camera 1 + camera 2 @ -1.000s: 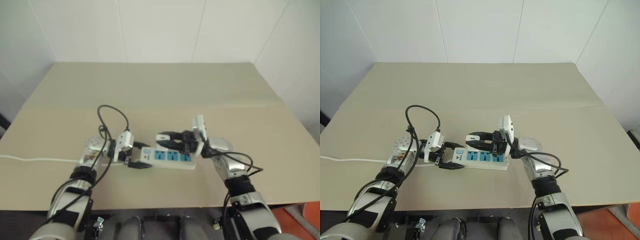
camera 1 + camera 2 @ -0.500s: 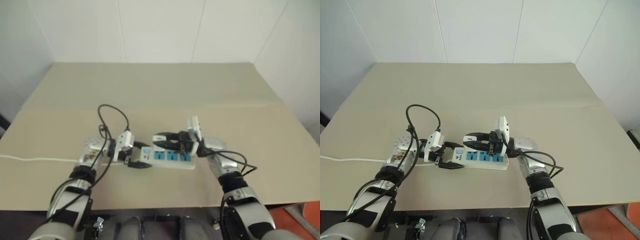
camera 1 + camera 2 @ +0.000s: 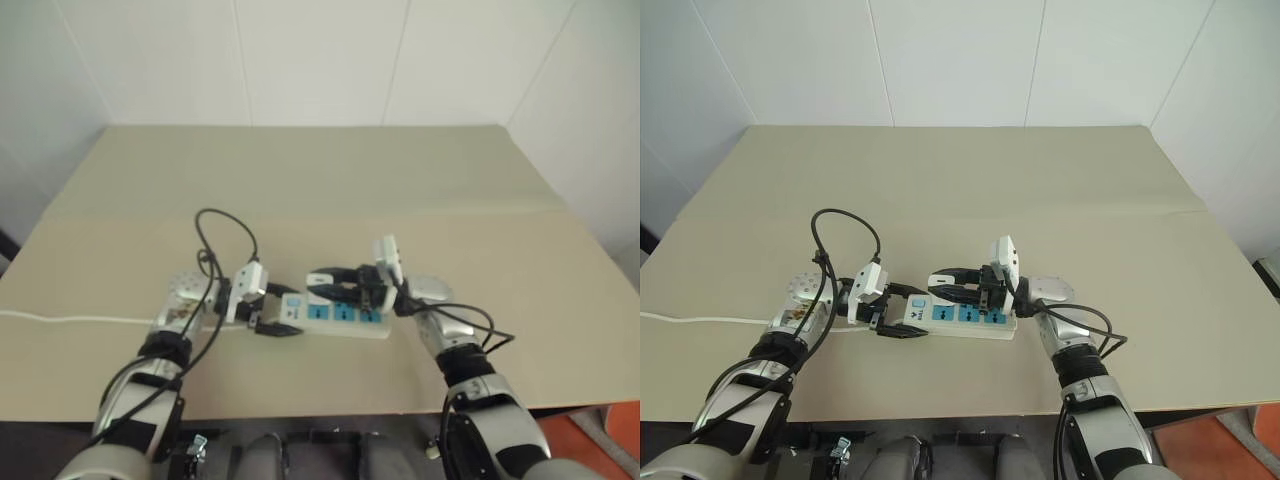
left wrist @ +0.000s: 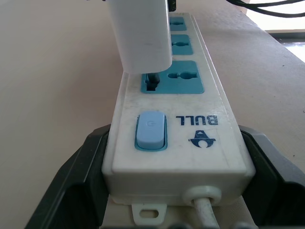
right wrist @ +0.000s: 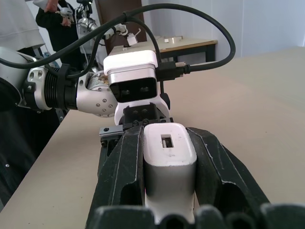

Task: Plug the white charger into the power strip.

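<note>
Holding the power strip (image 4: pixel 169 138) by its switch end: left gripper (image 4: pixel 167 191) fingers spread wide, one against each long side of the bar, cord exiting between them. Lies flat on the tan table (image 3: pixel 330 180), near the front edge, three blue socket faces up

Clamped in the right gripper (image 5: pixel 169 181): the white charger (image 5: pixel 167 157), fingers pressed on its two opposite side walls, port end facing the wrist camera. Seen from the left wrist, charger (image 4: pixel 139 33) stands upright over the socket nearest the switch, a prong just at or entering the slot; base not yet flush with the blue face. Depth of entry hard to tell

Handling, by judgement:
- charger: light, rigid, smooth glossy plastic, so liable to slip or twist between pads under push; grip across flat sides, low on the body, best for keeping prongs square
- strip: stiff, light, likely to slide or tip on bare table if pressed off-centre; brace at switch end looks right, close to the target socket
- sockets likely need a firm straight press; any tilt risks jamming prongs against the slot edge

Thin white cord (image 3: pixel 70 320) trailing off toward the table's left edge
</note>
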Robot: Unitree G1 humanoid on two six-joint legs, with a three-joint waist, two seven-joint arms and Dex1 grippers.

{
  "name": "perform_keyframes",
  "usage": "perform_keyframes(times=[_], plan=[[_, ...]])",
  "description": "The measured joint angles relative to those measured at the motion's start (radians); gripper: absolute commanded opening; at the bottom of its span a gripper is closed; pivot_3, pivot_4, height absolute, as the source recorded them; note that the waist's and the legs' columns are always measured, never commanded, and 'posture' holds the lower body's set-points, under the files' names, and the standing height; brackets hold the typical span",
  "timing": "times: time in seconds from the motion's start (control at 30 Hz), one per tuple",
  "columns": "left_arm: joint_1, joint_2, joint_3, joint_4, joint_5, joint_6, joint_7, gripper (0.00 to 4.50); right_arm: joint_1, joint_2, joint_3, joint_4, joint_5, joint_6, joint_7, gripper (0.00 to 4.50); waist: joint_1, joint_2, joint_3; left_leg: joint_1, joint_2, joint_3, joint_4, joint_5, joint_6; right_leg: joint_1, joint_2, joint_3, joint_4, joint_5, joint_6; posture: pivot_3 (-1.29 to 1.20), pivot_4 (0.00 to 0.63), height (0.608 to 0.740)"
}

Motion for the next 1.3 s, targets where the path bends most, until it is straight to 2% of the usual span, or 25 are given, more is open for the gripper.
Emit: perform_keyframes(times=[0.93, 1.3], plan=[[0.000, 0.000, -0.008, -0.004, 0.000, -0.002, 0.007, 3.29, 0.046, 0.006, 0.002, 0.004, -0.015, -0.058, -0.041, 1.12, 0.001, 0.000, 0.000, 0.001, 0.000, 0.000, 0.000, 0.000, 0.000, 0.001, 0.000, 0.000, 0.000, 0.000, 0.000, 0.00, 0.150, 0.740], [0.000, -0.001, -0.010, -0.004, 0.000, -0.003, 0.009, 3.29, 0.066, 0.007, 0.010, 0.007, -0.024, -0.135, -0.030, 1.12, 0.002, 0.000, 0.000, 0.001, 0.000, 0.000, 0.000, 0.000, 0.000, 0.002, 0.000, 0.000, 0.000, 0.000, 0.000, 0.00, 0.150, 0.740]])
